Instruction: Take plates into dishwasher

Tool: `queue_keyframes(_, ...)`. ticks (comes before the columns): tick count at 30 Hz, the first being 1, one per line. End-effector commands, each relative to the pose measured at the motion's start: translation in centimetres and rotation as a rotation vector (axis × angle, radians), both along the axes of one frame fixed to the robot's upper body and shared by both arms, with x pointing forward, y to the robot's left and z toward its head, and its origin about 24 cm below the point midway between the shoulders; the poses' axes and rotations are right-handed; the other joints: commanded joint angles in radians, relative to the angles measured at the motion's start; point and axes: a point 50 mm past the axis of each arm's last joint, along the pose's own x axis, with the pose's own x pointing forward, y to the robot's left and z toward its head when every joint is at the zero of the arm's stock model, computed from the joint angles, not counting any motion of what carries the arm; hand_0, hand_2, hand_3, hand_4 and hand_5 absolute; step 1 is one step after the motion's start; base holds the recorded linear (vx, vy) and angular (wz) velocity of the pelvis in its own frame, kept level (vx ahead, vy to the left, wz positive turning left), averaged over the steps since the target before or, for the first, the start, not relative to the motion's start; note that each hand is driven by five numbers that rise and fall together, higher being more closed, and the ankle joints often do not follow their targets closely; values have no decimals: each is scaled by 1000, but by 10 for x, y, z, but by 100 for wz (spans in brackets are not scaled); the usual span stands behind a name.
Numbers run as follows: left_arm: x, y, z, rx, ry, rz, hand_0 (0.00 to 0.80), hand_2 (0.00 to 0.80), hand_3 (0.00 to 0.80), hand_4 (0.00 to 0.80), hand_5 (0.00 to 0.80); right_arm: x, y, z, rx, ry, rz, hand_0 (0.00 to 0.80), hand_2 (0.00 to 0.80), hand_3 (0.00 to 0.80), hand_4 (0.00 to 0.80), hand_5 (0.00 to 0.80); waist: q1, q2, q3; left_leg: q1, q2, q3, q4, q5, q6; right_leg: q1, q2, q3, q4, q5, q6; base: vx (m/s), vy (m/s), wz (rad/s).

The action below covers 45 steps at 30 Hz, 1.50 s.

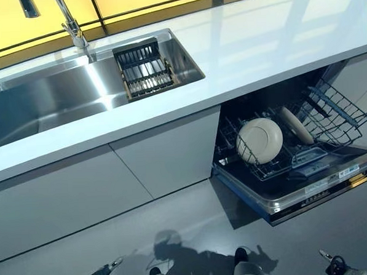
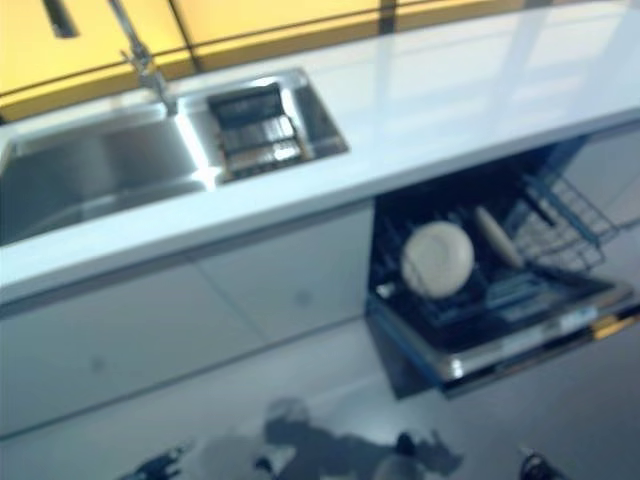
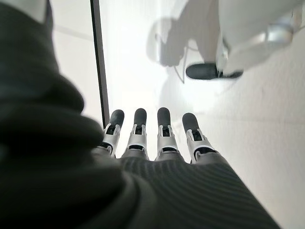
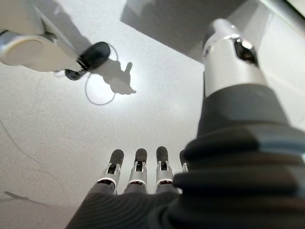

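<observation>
While both hands hang low over the floor with fingers straight and empty, left hand (image 3: pixel 157 143) and right hand (image 4: pixel 138 179), two plates stand in the rack (image 1: pixel 330 108) of the open dishwasher (image 1: pixel 309 186): a round plate (image 1: pixel 259 140) and, seemingly edge-on, another plate (image 1: pixel 295 125) beside it.

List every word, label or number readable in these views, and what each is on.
No text can be read.
Dishwasher: white labels on the door's top edge, print too small to read.
Plates, rack, sink, counter: no print.
Left hand and right hand, open over the floor: no markings.
</observation>
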Motion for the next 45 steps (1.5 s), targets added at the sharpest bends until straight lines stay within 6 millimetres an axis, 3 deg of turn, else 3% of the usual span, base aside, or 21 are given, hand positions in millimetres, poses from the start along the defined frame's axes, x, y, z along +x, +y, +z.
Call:
queue_keyframes(1,31,16,17,46,-112,-5,0,0,0,0,0,24,-5,11,26,-52,-54,0,0,0,0,0,-16,-24,85,-44,-29,-36,94,-20,15,-89,-59,29,164,-33,-1,-252,-8,12)
queue_keyframes(9,41,16,21,40,-165,19,0,0,0,0,0,48,-18,30,71,-224,-164,0,0,0,0,0,-15,5,168,-194,-28,-66,317,-90,17,-218,-61,47,388,-138,-63,-124,-53,9)
queue_keyframes(13,41,8,18,13,-176,13,0,0,0,0,0,77,-22,47,112,-476,-240,0,0,0,0,0,-11,24,181,-216,-34,-89,355,-99,18,-233,-61,54,444,-169,-83,-10,4,4)
queue_keyframes(17,32,-8,10,-18,-182,27,0,0,0,0,0,123,-24,80,200,-806,-250,0,0,0,0,0,6,53,190,-251,-52,-111,404,-88,15,-256,-72,57,502,-198,-102,-9,67,7)
queue_keyframes(21,28,-14,7,-34,-183,54,0,0,0,0,0,185,-22,143,234,-1157,-240,0,0,0,0,0,22,75,192,-291,-72,-119,448,-90,15,-291,-88,63,558,-221,-110,-41,65,11)
queue_keyframes(25,21,-21,2,-53,-166,70,0,0,0,0,0,230,-2,196,335,-1469,-179,0,0,0,0,0,35,96,187,-309,-84,-123,482,-88,14,-308,-103,72,592,-237,-115,-34,72,8)
queue_keyframes(28,13,-28,-2,-66,-140,67,0,0,0,0,0,252,11,232,331,-1565,-62,0,0,0,0,0,47,110,176,-303,-89,-131,509,-83,10,-296,-111,76,605,-248,-120,46,89,1)
queue_keyframes(32,6,-36,-6,-87,-123,55,0,0,0,0,0,275,30,283,308,-1665,119,0,0,0,0,0,63,128,160,-285,-94,-137,524,-74,6,-275,-122,80,614,-258,-124,81,103,-9)
queue_keyframes(33,5,-38,-6,-91,-119,50,0,0,0,0,0,281,35,305,301,-1710,180,0,0,0,0,0,73,132,154,-281,-98,-140,527,-73,6,-272,-125,81,618,-259,-125,47,81,-16)
queue_keyframes(39,6,-34,-4,-97,-105,29,0,0,0,0,0,296,70,378,296,-1914,415,0,0,0,0,0,103,130,140,-274,-100,-151,522,-48,-1,-245,-126,67,609,-260,-126,-5,12,-10)
queue_keyframes(42,4,-28,-3,-86,-92,16,0,0,0,0,0,299,84,395,282,-1956,495,0,0,0,0,0,116,117,134,-262,-98,-157,516,-38,-4,-217,-123,56,591,-254,-124,23,-31,-1)
queue_keyframes(45,0,-24,-3,-74,-83,4,0,0,0,0,0,298,83,399,269,-1958,520,0,0,0,0,0,129,103,126,-245,-95,-161,513,-39,-4,-183,-120,44,573,-248,-123,70,-24,21)
